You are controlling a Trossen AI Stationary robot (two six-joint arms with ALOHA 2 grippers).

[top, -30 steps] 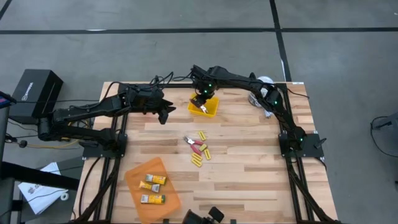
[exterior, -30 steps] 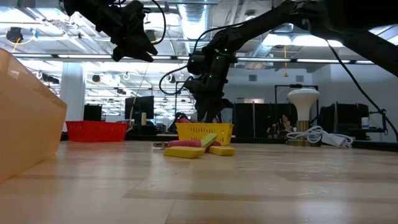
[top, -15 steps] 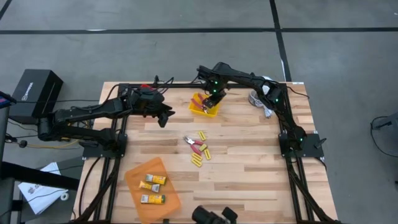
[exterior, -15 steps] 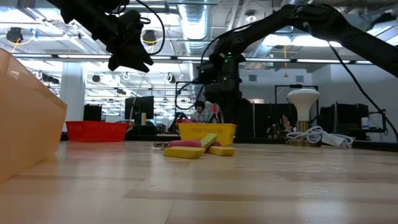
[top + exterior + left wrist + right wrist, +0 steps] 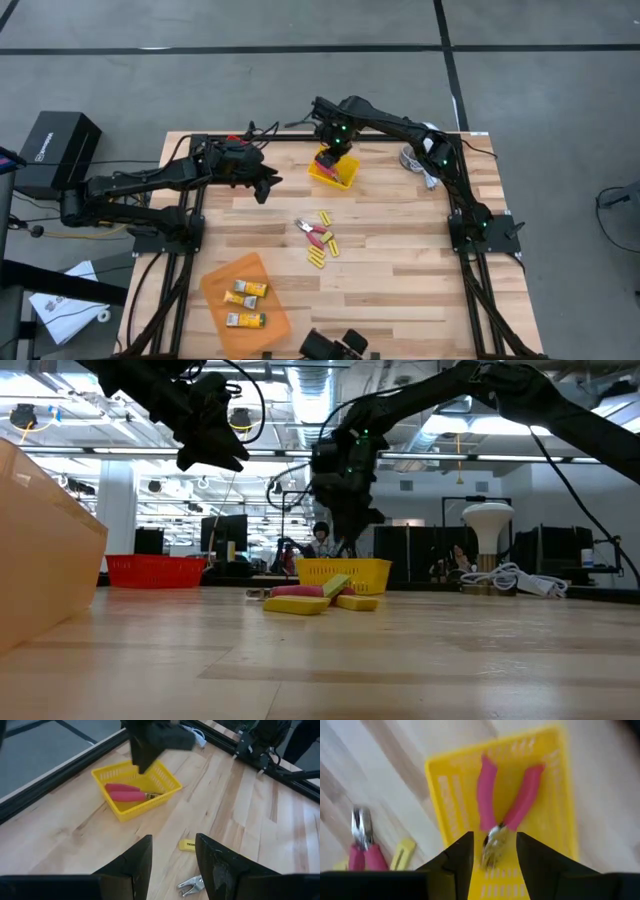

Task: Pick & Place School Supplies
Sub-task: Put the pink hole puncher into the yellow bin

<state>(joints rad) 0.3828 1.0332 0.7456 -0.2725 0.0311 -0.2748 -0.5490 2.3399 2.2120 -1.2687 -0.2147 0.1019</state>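
Observation:
Pink-handled pliers (image 5: 505,805) lie flat in the yellow tray (image 5: 335,172) at the table's far middle. My right gripper (image 5: 494,837) hangs open just above that tray (image 5: 150,775), touching nothing. A small heap of school supplies (image 5: 318,238), yellow packs and a second pair of pink-handled pliers (image 5: 362,840), lies on the wood at the table's middle. My left gripper (image 5: 172,840) hovers open and with nothing in it, high over the table left of the yellow tray. Three yellow packs (image 5: 245,292) lie in the orange tray (image 5: 270,315) near the front edge.
A red tray (image 5: 155,570) stands at the far left behind my left arm. A white lamp-like object (image 5: 487,520) with a coiled cable (image 5: 415,160) sits at the far right corner. Bare wood lies to the right of the heap.
My right gripper has risen from inside the yellow tray to just above it, and the pink-handled pliers now lie in the tray by themselves. My left gripper has kept still.

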